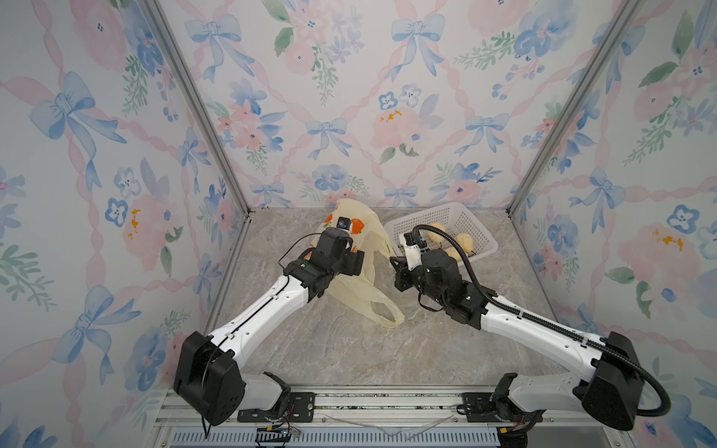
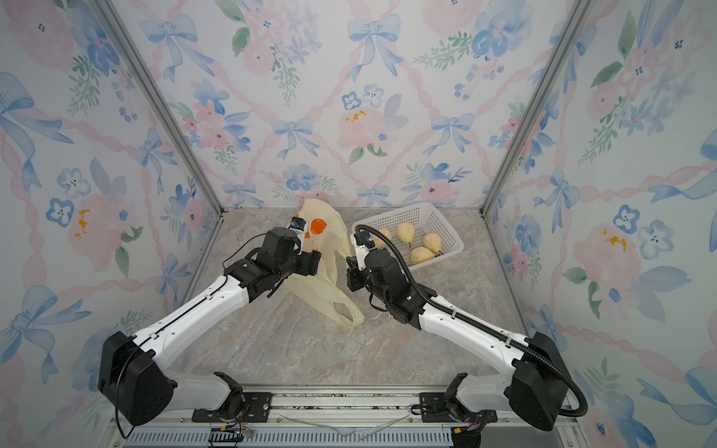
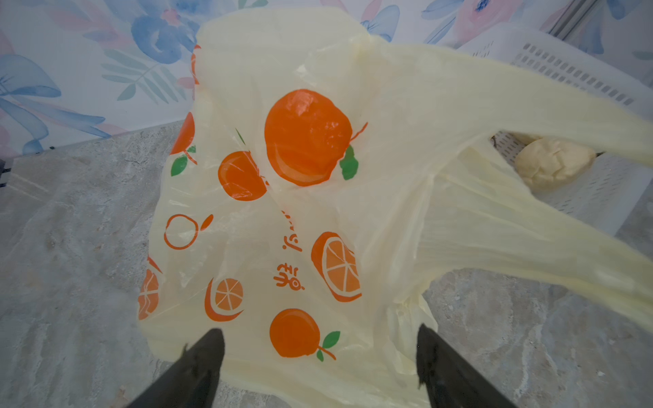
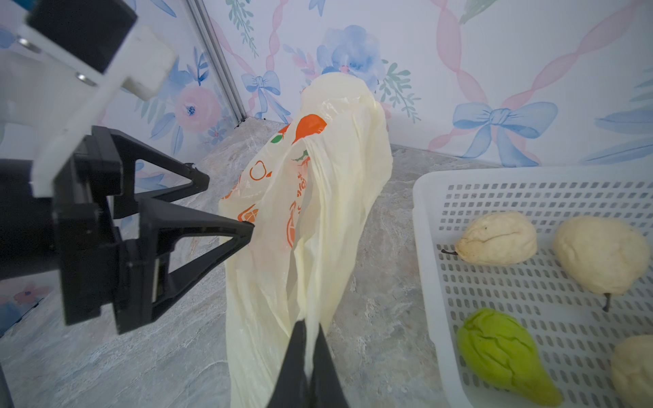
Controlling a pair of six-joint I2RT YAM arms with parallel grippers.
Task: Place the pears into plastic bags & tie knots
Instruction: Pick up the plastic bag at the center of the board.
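Note:
The plastic bag (image 1: 362, 227) is pale yellow with orange fruit prints and stands crumpled at the back of the table. My right gripper (image 4: 310, 324) is shut on a thin fold of the plastic bag (image 4: 328, 197) at its near edge. My left gripper (image 3: 319, 330) is open, its fingers (image 3: 208, 356) astride the printed side of the bag (image 3: 318, 219) without pinching it. One loop handle (image 2: 345, 310) trails forward on the table. Several cream pears (image 2: 405, 232) lie in the white basket (image 2: 411, 207). A green pear (image 4: 505, 356) lies among them, beside a cream pear (image 4: 498, 238).
The white perforated basket (image 1: 442, 211) stands at the back right, close beside the bag. Flowered walls close in the back and both sides. The marble tabletop (image 1: 349, 349) runs forward to a metal rail (image 1: 388, 403) where both arm bases sit.

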